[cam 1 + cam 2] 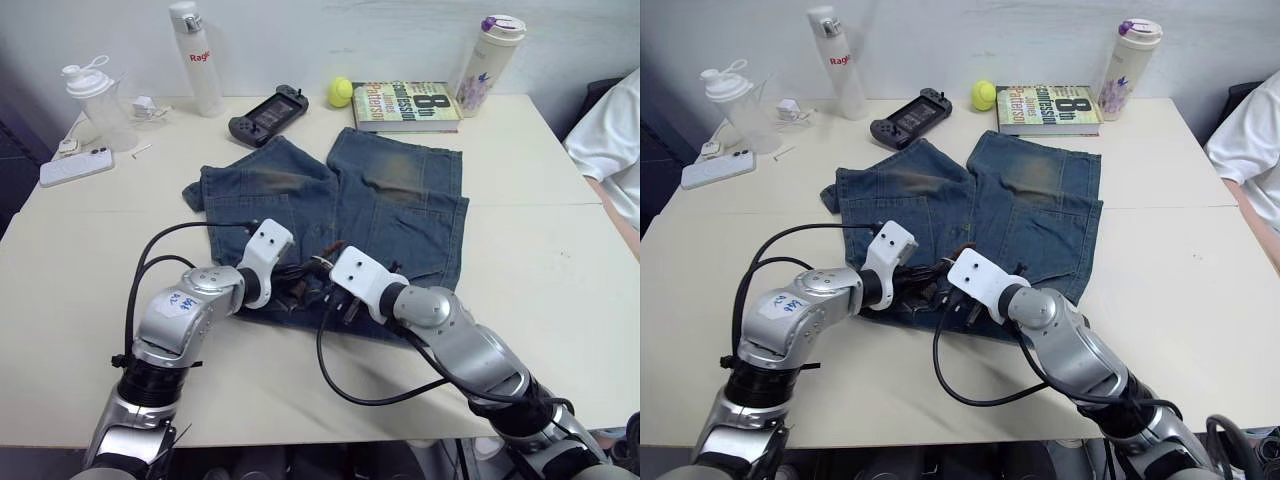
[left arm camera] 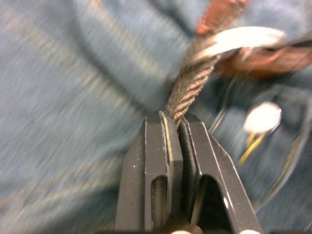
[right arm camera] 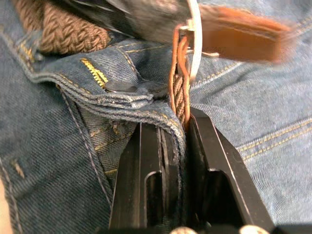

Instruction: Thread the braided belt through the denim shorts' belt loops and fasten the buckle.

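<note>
We find the shorts [image 1: 400, 200] flat on the worktop [image 1: 540, 260], waistband toward us, where the left pincer [image 2: 178, 122] pinches the belt [image 2: 187, 87] and the right pincer [image 3: 178, 124] clamps belt with waistband edge beside the buckle [image 3: 194, 34], apparently bracing both ends for fastening.

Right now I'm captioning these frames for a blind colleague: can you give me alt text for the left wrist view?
The left gripper is shut on the dark-brown braided belt, pinching the woven strap between its two black fingers. The strap runs up from the fingertips to a silver-grey metal buckle, all lying over the faded blue denim shorts.
</note>
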`<state>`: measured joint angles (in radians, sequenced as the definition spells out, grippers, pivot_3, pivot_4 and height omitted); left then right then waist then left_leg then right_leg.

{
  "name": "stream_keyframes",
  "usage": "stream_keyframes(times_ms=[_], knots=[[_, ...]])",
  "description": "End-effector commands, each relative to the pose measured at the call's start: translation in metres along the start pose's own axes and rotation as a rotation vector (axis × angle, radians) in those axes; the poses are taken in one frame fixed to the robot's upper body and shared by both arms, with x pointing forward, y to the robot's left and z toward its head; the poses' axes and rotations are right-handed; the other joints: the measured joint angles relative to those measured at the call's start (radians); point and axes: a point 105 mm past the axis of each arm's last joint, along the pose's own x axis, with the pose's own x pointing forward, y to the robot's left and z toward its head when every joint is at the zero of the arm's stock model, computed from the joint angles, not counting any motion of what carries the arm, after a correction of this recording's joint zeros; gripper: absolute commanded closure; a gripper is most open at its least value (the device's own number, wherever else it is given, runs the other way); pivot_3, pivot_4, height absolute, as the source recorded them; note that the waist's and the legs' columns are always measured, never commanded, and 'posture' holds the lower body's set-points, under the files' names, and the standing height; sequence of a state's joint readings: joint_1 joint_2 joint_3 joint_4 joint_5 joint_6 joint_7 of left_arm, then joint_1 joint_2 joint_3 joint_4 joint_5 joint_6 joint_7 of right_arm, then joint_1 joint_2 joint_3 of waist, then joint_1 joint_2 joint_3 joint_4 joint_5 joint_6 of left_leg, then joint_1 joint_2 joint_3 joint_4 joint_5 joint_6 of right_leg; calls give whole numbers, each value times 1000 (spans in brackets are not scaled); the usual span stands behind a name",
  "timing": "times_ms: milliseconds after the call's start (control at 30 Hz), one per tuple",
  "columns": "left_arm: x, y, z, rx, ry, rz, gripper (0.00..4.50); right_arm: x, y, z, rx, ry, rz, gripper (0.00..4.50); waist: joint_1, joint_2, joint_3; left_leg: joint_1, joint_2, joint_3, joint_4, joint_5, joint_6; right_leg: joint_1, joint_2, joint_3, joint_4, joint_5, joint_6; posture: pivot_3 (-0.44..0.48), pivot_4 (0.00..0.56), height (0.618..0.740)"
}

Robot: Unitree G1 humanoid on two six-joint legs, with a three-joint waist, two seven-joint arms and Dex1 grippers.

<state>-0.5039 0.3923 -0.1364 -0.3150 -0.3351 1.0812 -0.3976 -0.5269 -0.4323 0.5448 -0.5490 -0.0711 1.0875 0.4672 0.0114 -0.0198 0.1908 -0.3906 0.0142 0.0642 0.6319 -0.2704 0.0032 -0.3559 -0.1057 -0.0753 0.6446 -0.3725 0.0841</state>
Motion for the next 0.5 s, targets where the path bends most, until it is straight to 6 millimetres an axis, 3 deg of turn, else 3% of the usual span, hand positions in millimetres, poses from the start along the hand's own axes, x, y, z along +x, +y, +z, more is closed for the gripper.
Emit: stream_keyframes(times_ms=[33,200,333,367,500], knots=[[6,-20,22,0,-159,-113,4500,3,21,7,-67,-41,129,4476,-6,0,0,-1,0,0,0,0,0,-1,0,0,0,0,0,0,150,740],[7,-18,13,6,-159,-114,4500,-1,16,9,-63,-60,112,4476,-18,0,0,-1,2,1,-1,1,-1,-1,3,0,0,0,0,0,150,740],[8,-17,11,2,-165,-107,4500,-13,11,15,-12,-117,91,2488,-14,0,0,-1,2,0,0,1,-1,-1,2,0,-1,0,0,0,150,740],[9,-17,11,0,-166,-106,4500,-15,11,16,1,-126,98,2168,-14,0,0,-1,2,0,0,0,-1,-1,2,0,-1,0,0,0,150,740],[11,-20,10,8,-167,-118,4500,-41,-12,22,92,-168,53,346,-13,0,0,-2,2,0,0,0,-1,-1,2,0,-1,0,0,0,150,740]])
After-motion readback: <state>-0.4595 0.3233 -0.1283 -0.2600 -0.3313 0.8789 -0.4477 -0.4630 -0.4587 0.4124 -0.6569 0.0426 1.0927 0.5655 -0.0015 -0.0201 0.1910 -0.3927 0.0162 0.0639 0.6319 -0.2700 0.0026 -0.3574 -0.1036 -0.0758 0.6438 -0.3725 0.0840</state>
